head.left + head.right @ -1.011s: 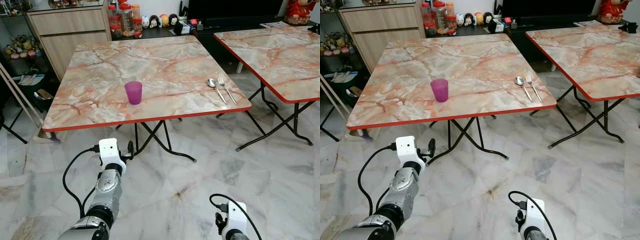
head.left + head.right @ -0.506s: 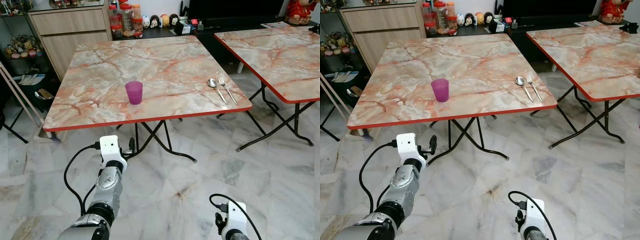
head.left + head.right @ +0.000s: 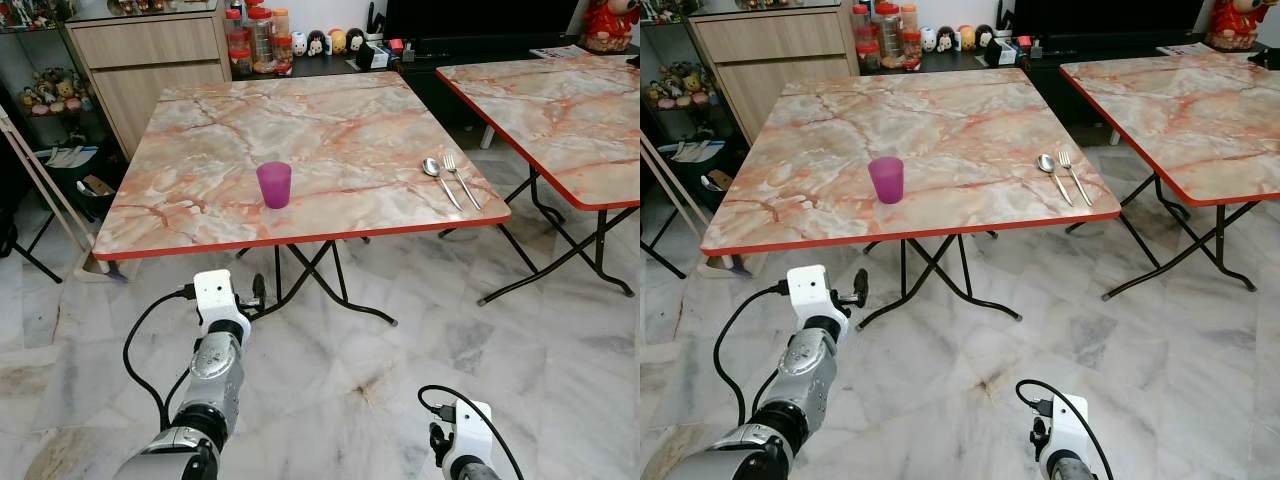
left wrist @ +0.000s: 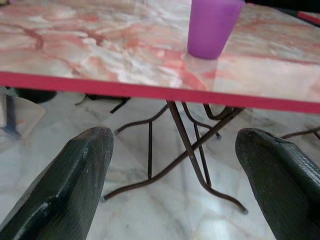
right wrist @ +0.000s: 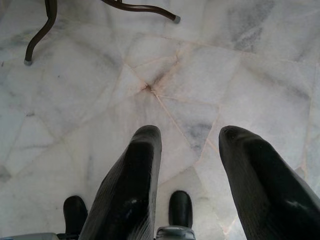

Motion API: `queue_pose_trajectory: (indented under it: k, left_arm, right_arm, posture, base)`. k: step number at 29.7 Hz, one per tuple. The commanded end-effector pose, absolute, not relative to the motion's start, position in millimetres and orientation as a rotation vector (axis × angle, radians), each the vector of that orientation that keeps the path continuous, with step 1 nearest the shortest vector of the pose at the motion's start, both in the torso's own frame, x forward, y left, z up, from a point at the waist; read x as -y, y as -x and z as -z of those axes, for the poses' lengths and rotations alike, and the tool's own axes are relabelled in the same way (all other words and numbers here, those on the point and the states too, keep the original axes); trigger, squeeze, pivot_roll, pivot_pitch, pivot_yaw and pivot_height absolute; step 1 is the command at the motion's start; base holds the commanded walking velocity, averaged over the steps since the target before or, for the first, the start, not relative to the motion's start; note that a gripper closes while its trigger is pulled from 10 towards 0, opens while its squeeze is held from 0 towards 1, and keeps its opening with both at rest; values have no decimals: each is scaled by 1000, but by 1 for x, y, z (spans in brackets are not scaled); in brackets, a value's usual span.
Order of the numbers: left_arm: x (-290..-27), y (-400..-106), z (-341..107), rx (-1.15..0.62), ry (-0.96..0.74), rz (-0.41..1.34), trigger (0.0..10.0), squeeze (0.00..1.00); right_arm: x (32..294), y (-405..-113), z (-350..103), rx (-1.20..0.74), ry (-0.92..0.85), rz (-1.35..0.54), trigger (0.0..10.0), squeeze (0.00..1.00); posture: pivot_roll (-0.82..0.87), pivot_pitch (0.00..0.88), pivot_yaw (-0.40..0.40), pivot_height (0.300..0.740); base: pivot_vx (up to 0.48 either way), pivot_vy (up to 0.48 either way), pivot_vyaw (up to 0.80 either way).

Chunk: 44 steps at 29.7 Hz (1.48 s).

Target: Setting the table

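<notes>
Your left gripper (image 4: 172, 185) has its two black fingers (image 4: 65, 192) spread wide with nothing between them; through the gap you look at the red edge of the near table (image 4: 100, 55) and its dark folding legs. Your right gripper (image 5: 187, 175) is parted too, less widely, empty, and aimed down at the pale marble floor (image 5: 200, 60).

The left arm (image 3: 215, 360) is raised in front of you, forearm reaching forward and up toward the table's front edge, the gripper a little above the tabletop's height and short of it. The right arm (image 3: 462, 450) hangs low beside you.

On the table, the purple cup (image 3: 274, 184) stands upright, mouth up, near the front edge and a little left of centre, ahead of the left gripper. Well apart from it, near the front right corner, the spoon (image 3: 437, 178) and fork (image 3: 461, 178) lie side by side, just beside each other. Their long axes run roughly front to back, bowl and tines at the far end, handles slanting toward the corner.

A second marble-patterned table (image 3: 560, 110) stands to your right.
</notes>
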<state>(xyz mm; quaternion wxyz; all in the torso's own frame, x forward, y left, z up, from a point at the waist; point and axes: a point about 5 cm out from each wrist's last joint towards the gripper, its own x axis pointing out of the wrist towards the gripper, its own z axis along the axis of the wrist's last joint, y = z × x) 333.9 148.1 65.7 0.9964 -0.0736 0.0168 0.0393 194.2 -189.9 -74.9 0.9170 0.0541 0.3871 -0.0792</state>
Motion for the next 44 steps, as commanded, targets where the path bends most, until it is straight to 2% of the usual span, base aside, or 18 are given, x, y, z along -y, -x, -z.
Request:
queue_pose_trajectory:
  k: [1,9,44]
  left_arm:
    - [-150,-338,-74,2,140,-79,10000,0]
    - [-149,-337,-74,10,141,-72,10000,0]
    - [-149,-338,-78,35,143,-67,10000,0]
  right_arm:
    - [189,-195,74,-794,-119,163,10000,0]
    - [190,-194,75,-795,-117,163,10000,0]
    - [189,-192,76,-802,-112,160,10000,0]
  posture:
    - [5,0,-12,740]
    - [4,0,-11,740]
    - [7,0,-13,740]
  base:
    - [0,0,0]
    - [69,0,0]
    - [370,0,0]
